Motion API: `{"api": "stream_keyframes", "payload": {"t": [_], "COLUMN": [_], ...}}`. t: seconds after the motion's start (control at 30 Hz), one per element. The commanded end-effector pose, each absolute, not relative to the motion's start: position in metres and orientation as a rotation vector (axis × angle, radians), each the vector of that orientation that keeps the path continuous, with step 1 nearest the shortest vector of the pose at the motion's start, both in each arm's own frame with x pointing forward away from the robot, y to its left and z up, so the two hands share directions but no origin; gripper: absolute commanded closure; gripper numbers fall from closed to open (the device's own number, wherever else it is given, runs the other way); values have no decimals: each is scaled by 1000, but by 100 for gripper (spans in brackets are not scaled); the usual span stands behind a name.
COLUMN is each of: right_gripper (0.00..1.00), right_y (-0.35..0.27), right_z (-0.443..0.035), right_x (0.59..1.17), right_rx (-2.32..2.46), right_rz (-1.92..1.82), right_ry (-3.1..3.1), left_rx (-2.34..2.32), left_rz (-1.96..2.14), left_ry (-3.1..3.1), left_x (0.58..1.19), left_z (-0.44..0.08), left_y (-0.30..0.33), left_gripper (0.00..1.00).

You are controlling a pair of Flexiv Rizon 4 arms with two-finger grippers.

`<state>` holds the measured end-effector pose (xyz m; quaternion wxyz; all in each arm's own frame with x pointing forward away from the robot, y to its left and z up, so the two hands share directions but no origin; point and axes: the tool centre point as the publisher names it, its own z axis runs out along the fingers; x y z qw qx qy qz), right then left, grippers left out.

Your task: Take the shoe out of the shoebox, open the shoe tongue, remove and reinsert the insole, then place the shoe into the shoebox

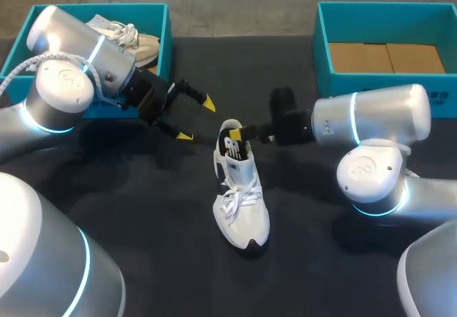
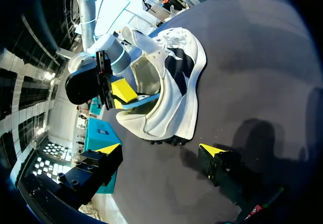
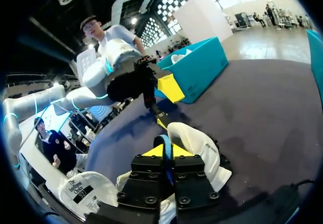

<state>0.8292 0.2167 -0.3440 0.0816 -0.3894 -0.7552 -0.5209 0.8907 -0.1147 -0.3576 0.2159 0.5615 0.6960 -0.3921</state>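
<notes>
One step, unboxing, looks finished: right fingers (image 3: 150,152) pinch the insole (image 2: 133,102) edge at the heel of the shoe (image 1: 241,203), mid-frame on the bench (image 1: 143,210), left fingers (image 1: 208,103) spread empty upper-left of it; pulling out, reinserting and boxing remain.

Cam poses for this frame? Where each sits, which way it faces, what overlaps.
Head view: fixed above and behind the robot, looking down on the table; left gripper and right gripper both show by the shoe.
Left wrist view: on the left wrist, facing the shoe's opening; its open yellow tips show.
Right wrist view: on the right wrist, facing across the shoe toward the teal box; its tips pinch a blue strip.
Shared: both wrist views show the shoe and the opposite gripper.
</notes>
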Motion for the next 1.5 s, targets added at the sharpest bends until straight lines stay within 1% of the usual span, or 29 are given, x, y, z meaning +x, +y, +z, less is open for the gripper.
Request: {"api": "stream_keyframes", "payload": {"t": [0.03, 0.33, 0.73, 0.77, 0.8, 0.83, 0.87, 1.13, 1.5], "right_gripper": [100, 100, 100, 95, 78, 64, 56, 52, 54], "right_y": [220, 219, 224, 224, 224, 224, 225, 226, 227], "right_z": [-349, -367, -357, -356, -355, -353, -352, -344, -324], "right_x": [830, 817, 823, 824, 825, 826, 827, 828, 821], "right_rx": [-1183, -1241, -1226, -1222, -1219, -1216, -1213, -1205, -1182], "right_rz": [-1531, -1439, -1441, -1449, -1456, -1463, -1472, -1525, -1587], "right_ry": [-2262, -2260, -2298, -2303, -2306, -2308, -2312, -2334, -2383], "left_rx": [1557, 1557, 1557, 1557, 1557, 1557, 1557, 1557, 1557], "left_rz": [-1086, -1086, -1086, -1086, -1086, -1086, -1086, -1086, -1086], "left_ry": [1929, 1929, 1929, 1929, 1929, 1929, 1929, 1929, 1929], "left_x": [891, 891, 891, 891, 891, 891, 891, 891, 891], "left_z": [-358, -358, -358, -358, -358, -358, -358, -358, -358], "left_y": [-115, -115, -115, -115, -115, -115, -115, -115, -115], "left_gripper": [0, 0, 0, 0, 0, 0, 0, 0, 0]}}
